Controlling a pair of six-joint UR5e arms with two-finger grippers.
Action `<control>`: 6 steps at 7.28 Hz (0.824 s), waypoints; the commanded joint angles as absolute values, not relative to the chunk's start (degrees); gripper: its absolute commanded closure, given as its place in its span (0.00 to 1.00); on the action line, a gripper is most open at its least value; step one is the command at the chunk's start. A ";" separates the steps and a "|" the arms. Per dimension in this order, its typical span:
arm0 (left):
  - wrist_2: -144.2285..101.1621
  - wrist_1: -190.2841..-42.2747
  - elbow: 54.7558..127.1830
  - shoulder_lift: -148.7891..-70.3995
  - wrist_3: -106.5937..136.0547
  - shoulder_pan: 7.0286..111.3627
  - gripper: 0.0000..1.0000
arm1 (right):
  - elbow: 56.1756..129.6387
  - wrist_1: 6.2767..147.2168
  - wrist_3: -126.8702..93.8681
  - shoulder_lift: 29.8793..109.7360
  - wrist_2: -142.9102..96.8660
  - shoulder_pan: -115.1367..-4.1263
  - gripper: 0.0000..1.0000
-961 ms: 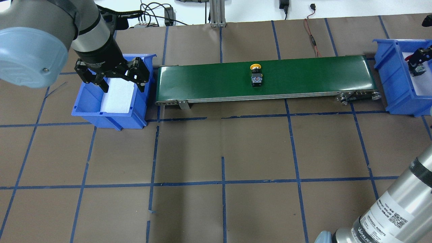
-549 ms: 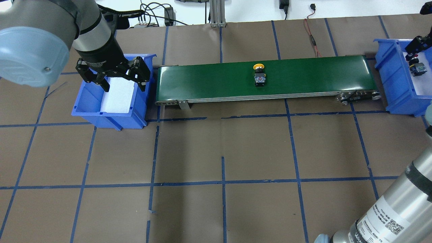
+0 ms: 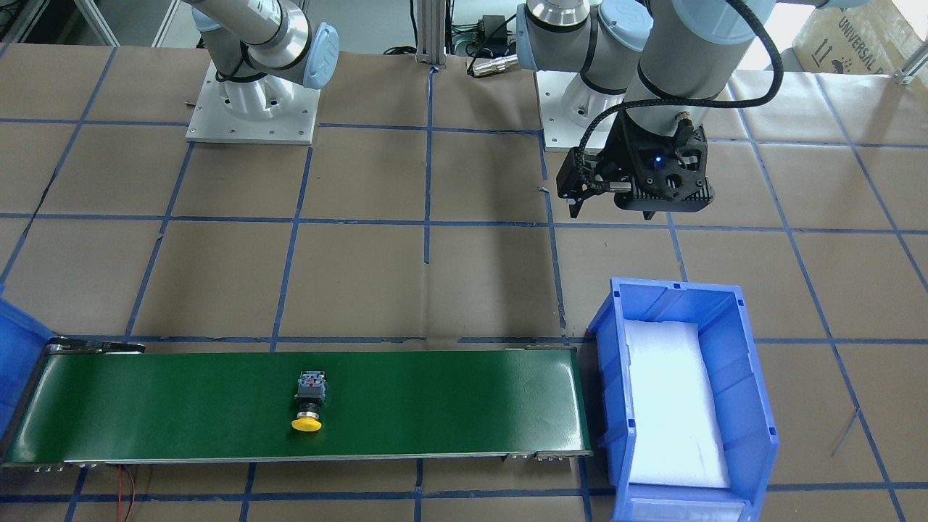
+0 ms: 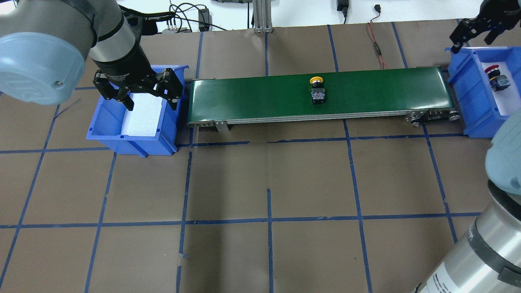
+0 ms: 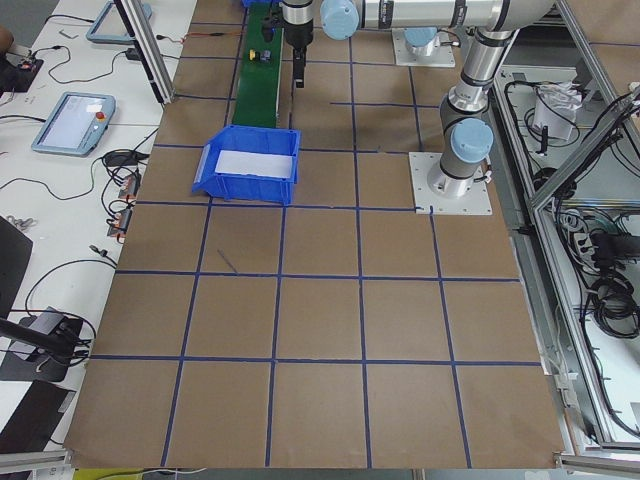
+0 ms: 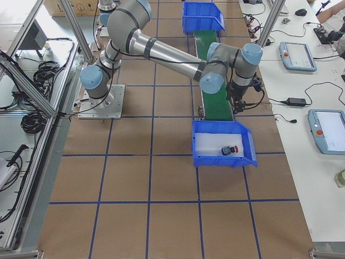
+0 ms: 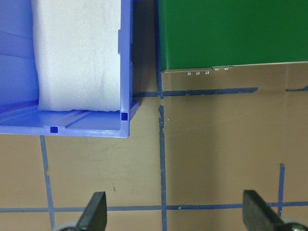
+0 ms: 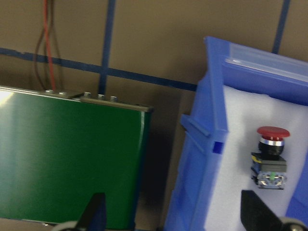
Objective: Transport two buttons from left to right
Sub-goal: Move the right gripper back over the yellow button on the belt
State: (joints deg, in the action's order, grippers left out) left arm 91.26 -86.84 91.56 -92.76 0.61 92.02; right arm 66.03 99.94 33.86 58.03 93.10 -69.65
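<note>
The yellow button lies on its side on the green conveyor belt, a little right of the middle; it also shows in the front view. The red button lies on white foam in the right blue bin, and shows in the right wrist view. My right gripper is open and empty, above the bin's far left corner. My left gripper is open and empty over the table by the left blue bin, which holds only white foam.
A red wire and black cables lie at the table's back edge beside an aluminium post. The right arm's large joint covers the near right corner. Blue tape lines grid the brown table.
The right gripper let go of the red button in the right bin and drew up and back from it. The yellow button rode rightward on the belt. The left gripper barely moved.
</note>
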 commanded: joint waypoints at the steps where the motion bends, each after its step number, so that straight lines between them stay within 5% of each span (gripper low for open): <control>1: 91.41 -86.92 91.67 -92.55 0.62 92.02 0.00 | 68.97 98.18 29.56 61.16 90.54 -76.61 0.03; 6: 91.67 -86.92 91.67 -92.46 0.62 91.93 0.00 | 83.58 110.70 21.64 64.69 85.26 -84.10 0.01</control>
